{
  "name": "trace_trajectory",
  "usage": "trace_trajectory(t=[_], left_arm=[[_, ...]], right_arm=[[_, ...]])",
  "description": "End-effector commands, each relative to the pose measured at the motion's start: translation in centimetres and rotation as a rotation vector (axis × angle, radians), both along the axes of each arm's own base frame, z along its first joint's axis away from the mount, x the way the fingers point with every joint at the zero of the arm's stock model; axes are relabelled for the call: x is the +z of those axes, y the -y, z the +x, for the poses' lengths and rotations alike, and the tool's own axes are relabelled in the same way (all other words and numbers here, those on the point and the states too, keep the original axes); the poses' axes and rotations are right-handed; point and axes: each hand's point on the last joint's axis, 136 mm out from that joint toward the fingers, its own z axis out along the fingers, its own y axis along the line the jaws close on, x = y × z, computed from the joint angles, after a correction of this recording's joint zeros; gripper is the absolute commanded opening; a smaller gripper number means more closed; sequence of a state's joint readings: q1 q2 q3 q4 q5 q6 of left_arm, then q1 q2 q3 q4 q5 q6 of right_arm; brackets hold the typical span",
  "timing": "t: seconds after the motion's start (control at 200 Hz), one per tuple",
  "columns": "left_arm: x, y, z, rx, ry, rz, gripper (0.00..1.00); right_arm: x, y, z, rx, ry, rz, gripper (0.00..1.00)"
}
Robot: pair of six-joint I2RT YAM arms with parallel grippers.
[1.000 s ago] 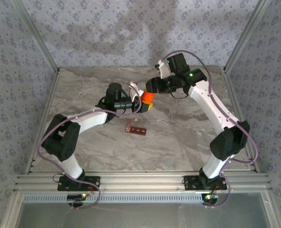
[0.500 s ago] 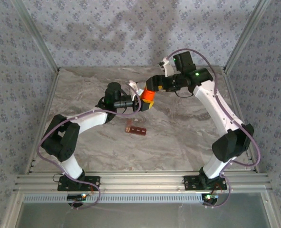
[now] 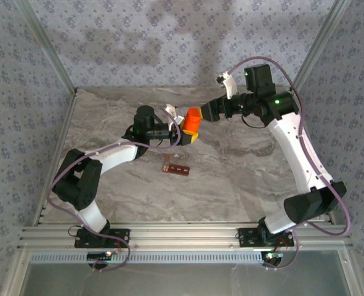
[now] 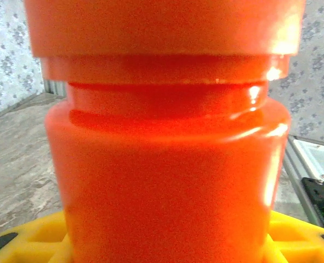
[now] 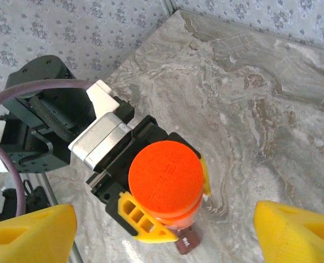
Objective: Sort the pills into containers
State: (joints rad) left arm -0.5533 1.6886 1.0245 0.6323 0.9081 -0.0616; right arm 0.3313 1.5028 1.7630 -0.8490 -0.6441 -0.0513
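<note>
While pinching orange bottle upright in left pincer, centre spread right pincer over cap before closing; mind containers on worktop, near bottle, bases' side.

Orange bottle: glossy, smooth plastic with bright highlights down the side, lid top way more matt. At the bottle's base, left gripper fingers in matt yellow plastic, kinda grainy. Under the bottle, smooth marble-look table with a low sheen. Near the bottle, dark red-brown containers, too small to call the finish.
</note>
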Motion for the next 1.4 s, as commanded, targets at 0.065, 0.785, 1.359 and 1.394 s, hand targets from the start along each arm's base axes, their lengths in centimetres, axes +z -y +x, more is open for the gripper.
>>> trace_trajectory(t=[0.065, 0.785, 1.359, 1.394], left_arm=[[3.5, 0.0, -1.4, -0.08, 0.057, -0.059, 0.0], [3.8, 0.2, -1.2, -0.086, 0.051, -0.065, 0.0], [4.1, 0.2, -0.5, -0.042, 0.071, -0.065, 0.0], [4.2, 0.2, -0.4, -0.037, 0.074, -0.064, 0.0]], right_arm=[[0.0, -0.3, 0.3, 0.064, 0.048, -0.031, 0.86], [-2.8, -3.2, 1.0, 0.126, -0.027, -0.078, 0.67], [-5.2, -3.8, 1.0, 0.004, -0.132, -0.1, 0.44], [-5.7, -3.6, 1.2, -0.037, -0.151, -0.114, 0.44]])
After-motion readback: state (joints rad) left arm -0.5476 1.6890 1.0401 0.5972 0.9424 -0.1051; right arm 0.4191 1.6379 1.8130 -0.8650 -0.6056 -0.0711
